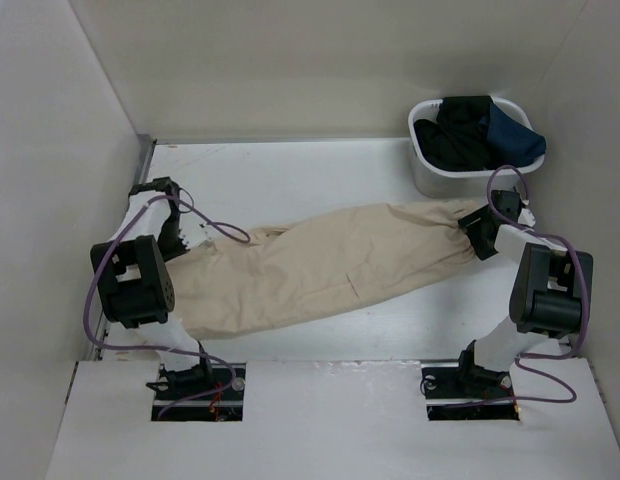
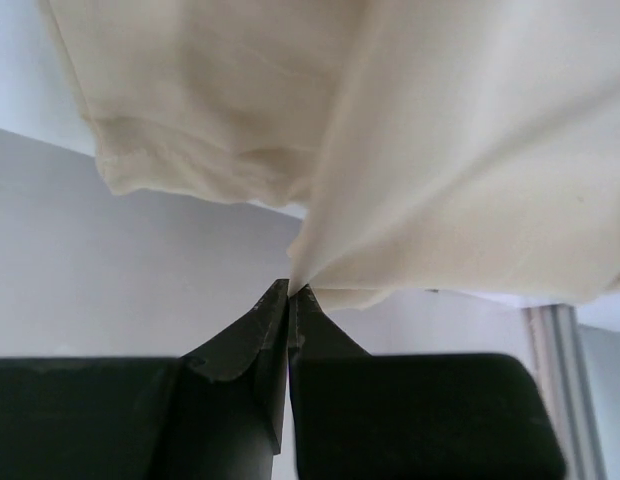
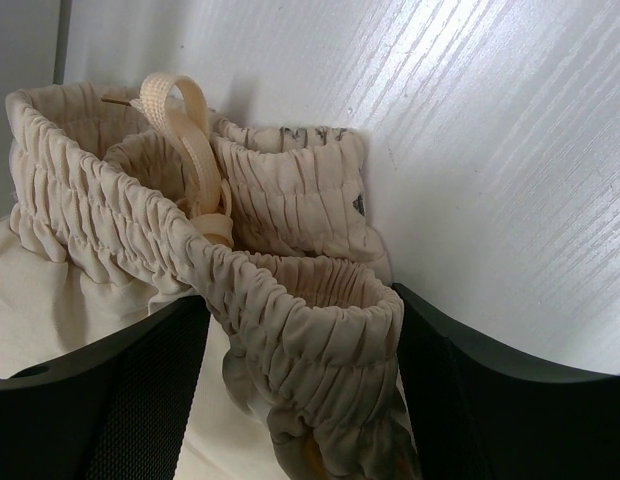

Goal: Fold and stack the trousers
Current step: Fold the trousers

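The beige trousers (image 1: 330,270) lie stretched slantwise across the white table, with the leg ends at the left and the gathered waist at the right. My left gripper (image 1: 185,238) is at the leg end. In the left wrist view it (image 2: 290,288) is shut on a pinch of the cloth (image 2: 440,150), which hangs in folds. My right gripper (image 1: 477,232) is at the waist. In the right wrist view it (image 3: 302,300) has its fingers either side of the bunched waistband (image 3: 290,180), gripping it. A cream drawstring (image 3: 195,140) sticks up.
A white basket (image 1: 422,165) with black and navy garments (image 1: 480,130) stands at the back right, just behind my right gripper. Enclosure walls close in on the left, back and right. A raised white shelf (image 1: 330,420) runs along the near edge by the arm bases.
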You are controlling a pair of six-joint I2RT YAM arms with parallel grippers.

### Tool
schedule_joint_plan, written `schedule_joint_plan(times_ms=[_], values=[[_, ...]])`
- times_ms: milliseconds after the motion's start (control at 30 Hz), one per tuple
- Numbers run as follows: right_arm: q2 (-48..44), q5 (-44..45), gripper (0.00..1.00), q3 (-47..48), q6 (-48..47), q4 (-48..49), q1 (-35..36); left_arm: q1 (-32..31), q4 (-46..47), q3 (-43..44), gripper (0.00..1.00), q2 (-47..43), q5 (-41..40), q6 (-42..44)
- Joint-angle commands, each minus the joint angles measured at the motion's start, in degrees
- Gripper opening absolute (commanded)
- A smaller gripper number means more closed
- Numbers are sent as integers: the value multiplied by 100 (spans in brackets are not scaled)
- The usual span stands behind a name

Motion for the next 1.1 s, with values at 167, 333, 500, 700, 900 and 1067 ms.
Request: schedule_joint_plan(times_ms=[167,333,500,700,900,1067], values=[[-24,124,77,-19,-6,64,-33,-882,-1347,632,1,-1036,-630,398],[-24,97,77,-54,-6,126,-41,-856,-1427,492,2,-905,-850,503],[2,115,77,-80,-41,161,-41,-233,-1199,500,3,-369,-1079,662],[116,106,77,-115,-59,249,-41,-21,-550,817,10,510,-1114,513],[143,97,72,-89,-226,302,29,-21,829,1230,17,740,-728,240],[143,97,61,-168,-244,460,108,58,983,1213,31,442,-430,125]])
